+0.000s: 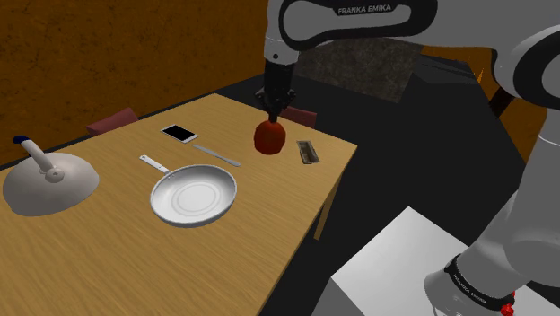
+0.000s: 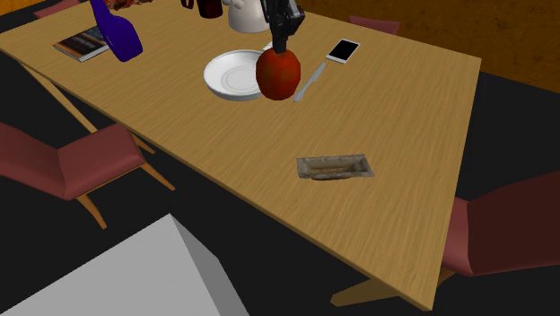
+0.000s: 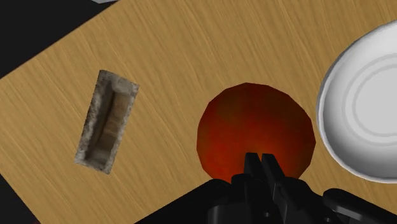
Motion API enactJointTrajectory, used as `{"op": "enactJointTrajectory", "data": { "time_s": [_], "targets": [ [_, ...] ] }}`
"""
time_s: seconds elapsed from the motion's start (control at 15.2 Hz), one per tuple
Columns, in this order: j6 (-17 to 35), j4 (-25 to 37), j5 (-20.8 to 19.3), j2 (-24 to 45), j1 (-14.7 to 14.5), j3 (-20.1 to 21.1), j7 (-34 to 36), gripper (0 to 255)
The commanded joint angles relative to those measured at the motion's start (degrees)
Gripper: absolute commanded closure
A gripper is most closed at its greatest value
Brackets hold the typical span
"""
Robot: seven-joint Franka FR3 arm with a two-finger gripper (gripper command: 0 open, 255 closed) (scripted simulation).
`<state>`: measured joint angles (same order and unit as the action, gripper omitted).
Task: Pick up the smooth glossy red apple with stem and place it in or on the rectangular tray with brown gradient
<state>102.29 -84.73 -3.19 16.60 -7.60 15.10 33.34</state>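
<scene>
— Beneath the wrist, our gripper (image 3: 261, 162) is clamped on the top of the apple (image 3: 254, 127), fingers nearly meeting. Where does the apple hang?
— Straight under the fingers. We see it raised off the table (image 2: 404, 117), between the pan (image 2: 235, 74) and the tray (image 2: 335, 167).
— How near is the tray?
— Near, but apart from the apple. It lies flat by the table edge on our stand's side, with bare wood all round it.
— And the other way?
— We find the pan's rim just beside the apple. A phone (image 1: 179, 133) and a thin flat utensil (image 1: 217, 155) lie farther along, well apart from the tray.
</scene>
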Motion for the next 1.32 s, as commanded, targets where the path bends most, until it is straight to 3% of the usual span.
{"op": "enactJointTrajectory", "data": {
  "time_s": [0.0, 0.53, 1.06, 1.25],
  "targets": [
    [-0.9, 1.1, 0.0, 0.1, -0.1, 0.0, 0.1, 255],
    [-4.6, -0.4, 2.2, -5.1, 6.4, -3.1, -9.6, 255],
    [-10.3, 3.8, 3.4, -6.5, 12.7, -7.1, -19.9, 255],
    [-7.8, 0.7, 3.5, -7.1, 12.8, -7.2, -20.0, 255]
  ]
}}
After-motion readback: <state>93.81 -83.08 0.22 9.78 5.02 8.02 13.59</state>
